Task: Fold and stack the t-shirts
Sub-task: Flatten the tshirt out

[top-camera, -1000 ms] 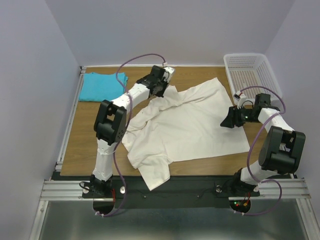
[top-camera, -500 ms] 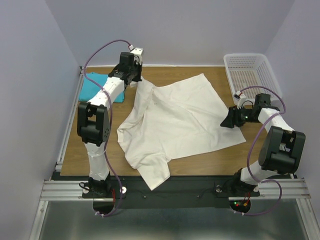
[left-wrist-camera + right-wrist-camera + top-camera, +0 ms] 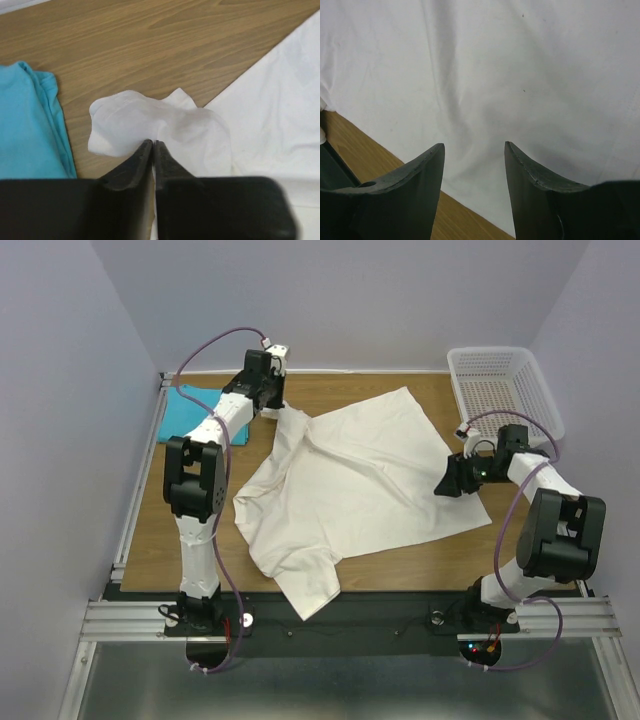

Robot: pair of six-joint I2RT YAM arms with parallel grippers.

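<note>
The cream t-shirt lies spread and rumpled over the middle of the wooden table. My left gripper is shut on a bunched edge of the cream t-shirt at the far left, well above the table. The turquoise t-shirt lies at the far left corner, partly hidden by my left arm; it also shows in the left wrist view. My right gripper is open and empty over the cream t-shirt's right edge.
A white perforated basket stands at the far right corner, just behind my right arm. Grey walls close in the table on three sides. A metal rail runs along the left edge.
My left gripper pulled the shirt's far-left corner back and left toward the turquoise shirt, then eased slightly nearer. The cream shirt shifted left. My right gripper stayed over the shirt's edge.
</note>
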